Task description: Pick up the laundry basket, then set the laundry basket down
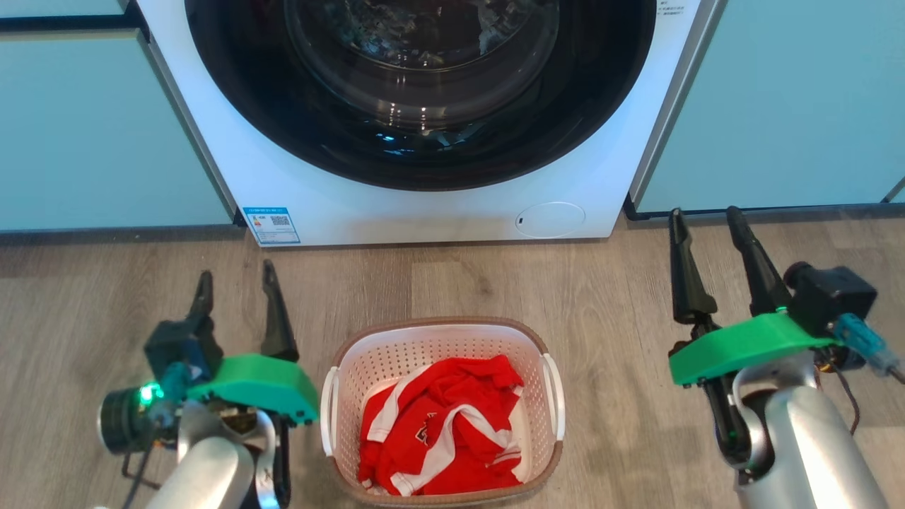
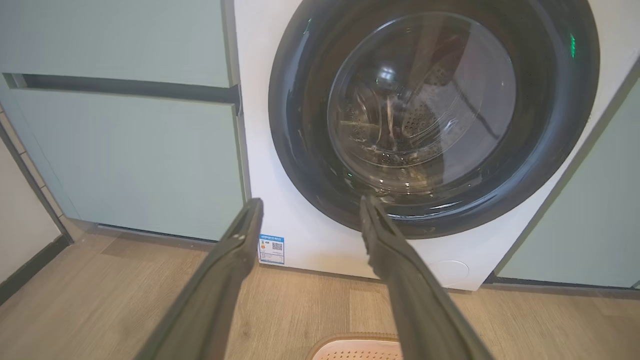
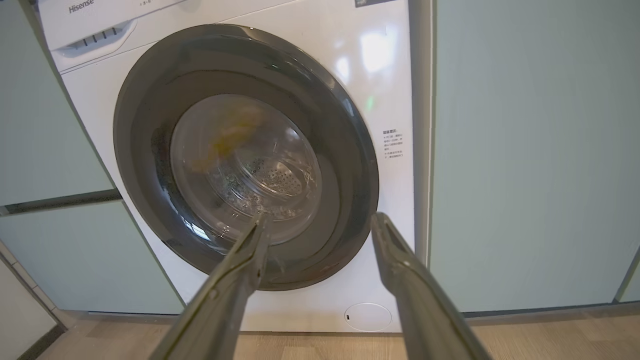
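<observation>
The laundry basket (image 1: 424, 351) sits on the floor (image 1: 622, 353) by the washer (image 1: 438, 212), between the left gripper (image 1: 236, 272) and right gripper (image 1: 705, 212), both spread wide and empty, and if just one side gets lifted it may tip and spill the red shirt (image 1: 438, 424).

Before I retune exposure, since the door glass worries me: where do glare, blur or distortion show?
Head view: soft even light, the laundry basket and red shirt sharp, pale streaks on the washer door. Left wrist view: wide-angle bending of the cabinet edges, a green glint on the door ring. Right wrist view: white glare on the washer front.
</observation>
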You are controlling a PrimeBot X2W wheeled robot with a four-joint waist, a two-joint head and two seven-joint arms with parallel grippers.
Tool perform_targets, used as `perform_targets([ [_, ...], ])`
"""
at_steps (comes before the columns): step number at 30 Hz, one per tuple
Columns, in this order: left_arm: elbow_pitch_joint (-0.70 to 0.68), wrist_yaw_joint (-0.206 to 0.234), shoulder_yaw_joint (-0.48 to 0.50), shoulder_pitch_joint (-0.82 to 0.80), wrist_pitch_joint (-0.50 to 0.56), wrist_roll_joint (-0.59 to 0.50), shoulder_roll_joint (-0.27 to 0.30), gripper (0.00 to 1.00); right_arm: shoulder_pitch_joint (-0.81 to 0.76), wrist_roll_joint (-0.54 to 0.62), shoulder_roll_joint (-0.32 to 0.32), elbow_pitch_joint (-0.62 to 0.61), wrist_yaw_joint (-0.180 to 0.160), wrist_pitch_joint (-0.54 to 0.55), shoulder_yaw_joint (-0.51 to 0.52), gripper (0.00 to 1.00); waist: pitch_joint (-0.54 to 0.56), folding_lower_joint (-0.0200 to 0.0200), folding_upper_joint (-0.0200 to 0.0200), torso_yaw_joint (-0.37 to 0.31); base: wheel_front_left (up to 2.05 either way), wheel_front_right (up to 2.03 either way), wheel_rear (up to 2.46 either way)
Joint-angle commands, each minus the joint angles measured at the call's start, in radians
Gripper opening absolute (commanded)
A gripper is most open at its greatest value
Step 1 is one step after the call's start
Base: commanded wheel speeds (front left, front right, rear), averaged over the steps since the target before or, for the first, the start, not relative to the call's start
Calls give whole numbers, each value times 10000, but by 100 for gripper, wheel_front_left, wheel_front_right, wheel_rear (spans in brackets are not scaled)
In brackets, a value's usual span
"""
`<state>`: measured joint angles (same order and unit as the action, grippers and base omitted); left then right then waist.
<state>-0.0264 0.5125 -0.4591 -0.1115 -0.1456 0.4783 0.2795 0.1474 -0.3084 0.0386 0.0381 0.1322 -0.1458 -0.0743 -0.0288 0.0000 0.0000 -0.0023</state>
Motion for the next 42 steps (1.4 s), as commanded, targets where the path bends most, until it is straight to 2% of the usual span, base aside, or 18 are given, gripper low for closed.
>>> perform_targets([
  [1, -321, 127, 103, -648, -154, -314, 309, 100, 539, 336, 80, -338, -11, -153, -243, 100, -8, 0, 0, 0, 0, 0, 0],
  [8, -497, -67, 23, -654, -387, -786, 261, 100, 604, 545, 88, 25, -12, -387, -451, 100, -38, 0, 0, -25, 0, 0, 0],
  [16, -783, -930, 646, -511, -622, -1467, -208, 100, 792, 1015, 97, 305, -13, -621, -653, 100, -35, 0, 0, -49, 0, 0, 0],
  [18, -1054, -1249, 752, -520, -681, -1807, -283, 100, 865, 1074, 99, 172, -13, -679, -705, 100, -47, 0, 0, -46, 0, 0, 0],
  [21, -1526, -1476, 1055, -500, -768, -2283, -469, 100, 953, 1176, 102, -149, -13, -767, -775, 100, -65, 0, 0, -40, 0, 0, 0],
  [31, -2599, -1880, 1610, -362, -1062, -3829, -876, 100, 1007, 1736, 112, -1215, -15, -1060, -872, 100, -97, 0, 0, -42, 0, 0, 0],
  [35, -2143, -2706, 1917, -120, -1161, -3811, -1154, 100, 856, 1837, 116, -950, -15, -1159, -865, 100, -65, 0, 0, -62, 0, 0, 0],
  [42, -472, -4221, 2649, 451, -1161, -3358, -1800, 100, 520, 1037, 116, 519, -15, -1160, -978, 100, 42, 0, 0, -100, 0, 0, 0],
])
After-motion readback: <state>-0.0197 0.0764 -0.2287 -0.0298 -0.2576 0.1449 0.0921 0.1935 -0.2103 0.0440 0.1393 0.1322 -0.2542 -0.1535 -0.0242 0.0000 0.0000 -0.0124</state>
